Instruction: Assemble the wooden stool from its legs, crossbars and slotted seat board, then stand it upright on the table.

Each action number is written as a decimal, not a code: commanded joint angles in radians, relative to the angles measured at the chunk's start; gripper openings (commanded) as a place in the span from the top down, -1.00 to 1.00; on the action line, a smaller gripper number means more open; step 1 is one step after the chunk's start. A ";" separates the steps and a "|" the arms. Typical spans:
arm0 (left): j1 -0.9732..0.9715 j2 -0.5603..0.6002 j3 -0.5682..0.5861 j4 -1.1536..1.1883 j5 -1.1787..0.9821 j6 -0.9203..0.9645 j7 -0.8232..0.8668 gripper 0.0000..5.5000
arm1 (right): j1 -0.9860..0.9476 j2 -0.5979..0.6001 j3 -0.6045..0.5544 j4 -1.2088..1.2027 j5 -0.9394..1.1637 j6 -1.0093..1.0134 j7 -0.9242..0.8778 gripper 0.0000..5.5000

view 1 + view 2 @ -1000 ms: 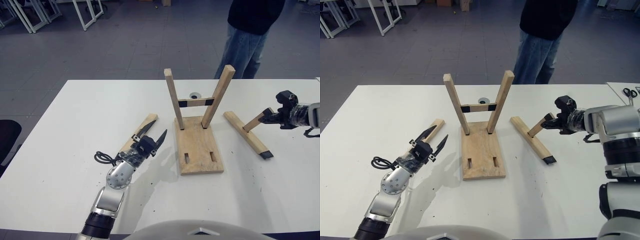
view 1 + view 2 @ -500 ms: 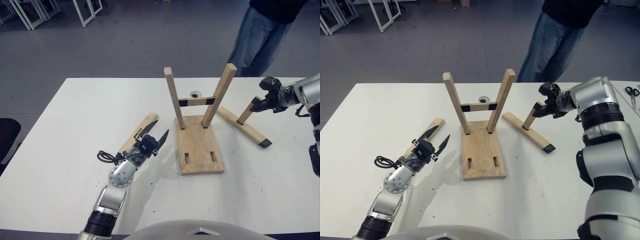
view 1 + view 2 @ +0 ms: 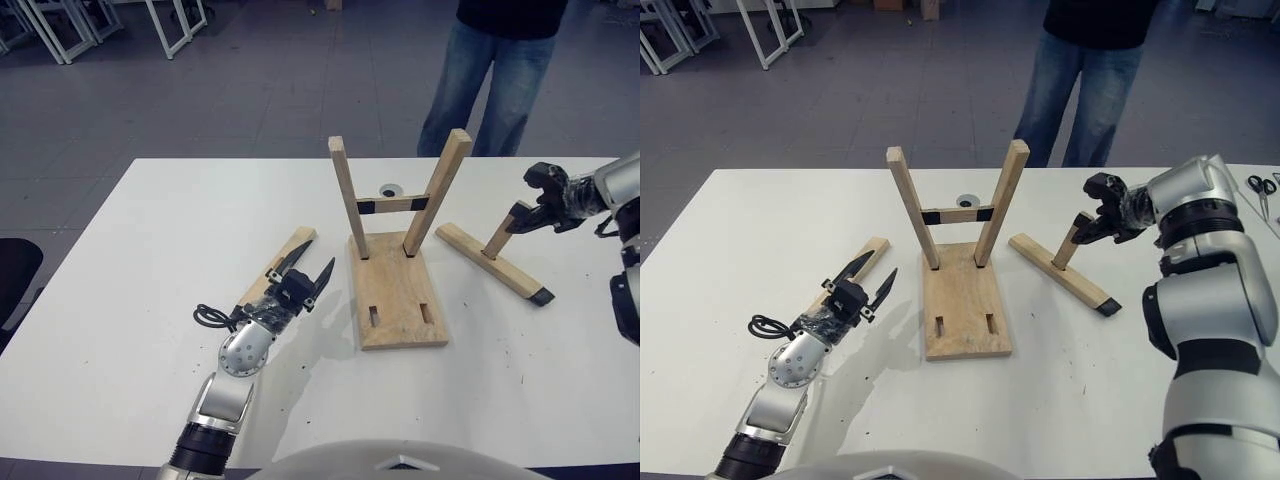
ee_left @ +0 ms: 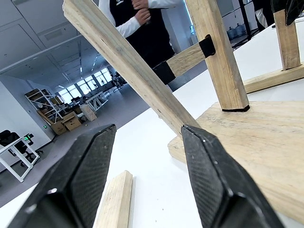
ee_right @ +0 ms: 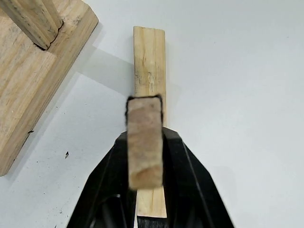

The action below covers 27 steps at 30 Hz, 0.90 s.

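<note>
Right gripper (image 3: 527, 207) pinching the crossbar (image 3: 497, 237) that rises from a leg (image 3: 478, 258) just right of the seat board (image 3: 398, 300) on the table (image 3: 140, 260); left gripper (image 3: 313, 262) spread over a loose leg (image 3: 300, 240); I should lift slowly, gripping squarely, lest the piece swing.

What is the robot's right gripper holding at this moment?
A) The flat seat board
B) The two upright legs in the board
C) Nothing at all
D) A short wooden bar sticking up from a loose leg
D: the right gripper is shut on the top end of the crossbar, which rises from the loose leg to the right of the seat board.
</note>
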<state>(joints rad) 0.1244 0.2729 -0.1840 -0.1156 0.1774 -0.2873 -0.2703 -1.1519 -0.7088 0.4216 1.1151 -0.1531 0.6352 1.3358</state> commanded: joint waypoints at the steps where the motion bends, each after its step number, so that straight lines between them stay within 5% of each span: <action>1: -0.001 0.007 0.006 0.008 0.001 0.009 0.000 0.08 | -0.024 -0.007 -0.046 -0.095 0.008 0.022 -0.007 0.46; 7: 0.004 0.017 0.019 0.015 -0.009 0.003 -0.003 0.08 | -0.056 -0.072 -0.194 -0.310 0.067 0.105 -0.076 0.31; 14: 0.001 0.032 0.016 0.016 -0.025 0.005 -0.038 0.08 | 0.235 0.193 -0.738 -0.770 0.275 0.208 -0.697 0.31; 21: -0.014 0.050 0.019 0.032 -0.041 0.004 -0.070 0.08 | 0.697 0.258 -0.681 -0.884 0.266 0.183 -0.789 0.31; 27: -0.016 0.056 0.029 0.038 -0.050 0.001 -0.075 0.08 | 0.622 0.228 -0.711 -0.845 0.306 0.114 -0.835 0.31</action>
<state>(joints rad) 0.1137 0.3229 -0.1581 -0.0819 0.1315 -0.2882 -0.3395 -0.5470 -0.4889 -0.2938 0.2194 0.1442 0.7229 0.5209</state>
